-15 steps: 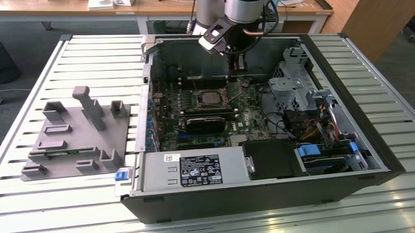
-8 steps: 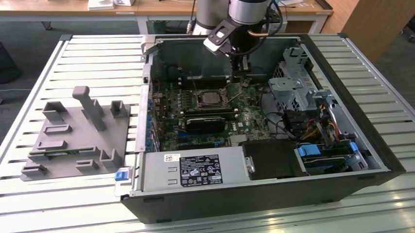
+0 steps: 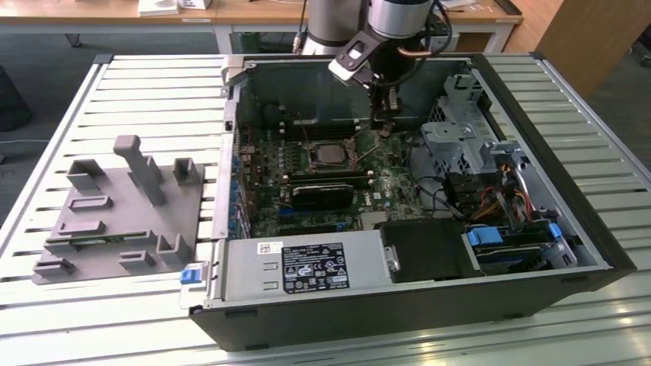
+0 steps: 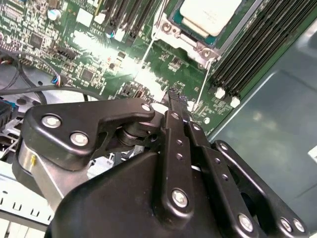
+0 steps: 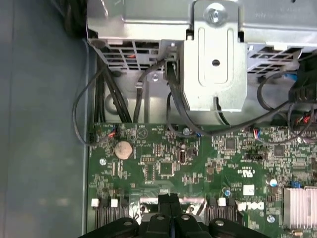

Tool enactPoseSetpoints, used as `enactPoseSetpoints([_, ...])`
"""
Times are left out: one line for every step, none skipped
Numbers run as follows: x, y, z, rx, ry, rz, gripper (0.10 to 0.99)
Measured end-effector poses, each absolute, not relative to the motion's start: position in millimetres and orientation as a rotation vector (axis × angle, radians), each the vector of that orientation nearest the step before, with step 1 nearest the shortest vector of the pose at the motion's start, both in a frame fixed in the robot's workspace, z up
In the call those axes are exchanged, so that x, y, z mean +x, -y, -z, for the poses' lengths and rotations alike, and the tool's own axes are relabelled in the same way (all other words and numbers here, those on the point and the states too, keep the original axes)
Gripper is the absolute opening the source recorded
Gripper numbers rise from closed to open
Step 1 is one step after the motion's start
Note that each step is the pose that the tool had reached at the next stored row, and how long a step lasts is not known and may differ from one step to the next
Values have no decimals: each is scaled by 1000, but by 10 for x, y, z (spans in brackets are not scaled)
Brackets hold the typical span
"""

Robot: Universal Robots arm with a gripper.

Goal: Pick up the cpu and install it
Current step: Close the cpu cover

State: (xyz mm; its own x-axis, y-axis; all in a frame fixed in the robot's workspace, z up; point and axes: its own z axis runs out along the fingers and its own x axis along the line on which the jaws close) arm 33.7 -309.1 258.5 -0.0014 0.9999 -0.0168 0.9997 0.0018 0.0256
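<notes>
Exterior view's left: grey fixture block (image 3: 112, 217) on the slatted surface (image 3: 152, 84), with no chip on it that I can make out. Centre: open computer case (image 3: 428, 309) with a green motherboard (image 3: 392, 179) inside. The cpu (image 3: 328, 152) sits in its socket, silver top up. In the second wrist view the cpu (image 4: 208, 14) lies inside the metal socket frame (image 4: 185, 42) — can't tell if that frame is latched. Just to the exterior view's right of the socket hangs the claw (image 3: 383, 120), low over the board. In both wrist views the claw (image 4: 172, 95) (image 5: 171, 199) has its fingers pressed together with nothing between them. Further right: drive cage (image 3: 458, 137) and loose cables (image 3: 447, 200).

Risks, as I judge them:
- The closed tip is near small board parts and the memory slots (image 4: 257, 47), so sideways drift could scrape them.
- If the chip isn't lying flat, pressing on it could bend socket pins.
- The cables could snag the arm if it swings right.
</notes>
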Motion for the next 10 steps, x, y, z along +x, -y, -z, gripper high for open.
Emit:
enactPoseSetpoints([349,3091,-2584,2199,-2202,-10,106])
enactPoseSetpoints([360,3090,-2584,2199,-2202,-10,106])
enactPoseSetpoints([370,3090,-2583,2199,-2202,-10,106])
enactPoseSetpoints([381,3090,-2583,2199,-2202,-10,106])
enactPoseSetpoints([392,3090,-2583,2199,-2202,-10,106])
enactPoseSetpoints([404,3090,-2582,2199,-2202,-10,106])
enactPoseSetpoints([418,3090,-2582,2199,-2202,-10,106])
enactPoseSetpoints([431,3090,-2582,2199,-2202,-10,106])
enactPoseSetpoints([444,3090,-2581,2199,-2202,-10,106])
enactPoseSetpoints([456,3090,-2580,2199,-2202,-10,106])
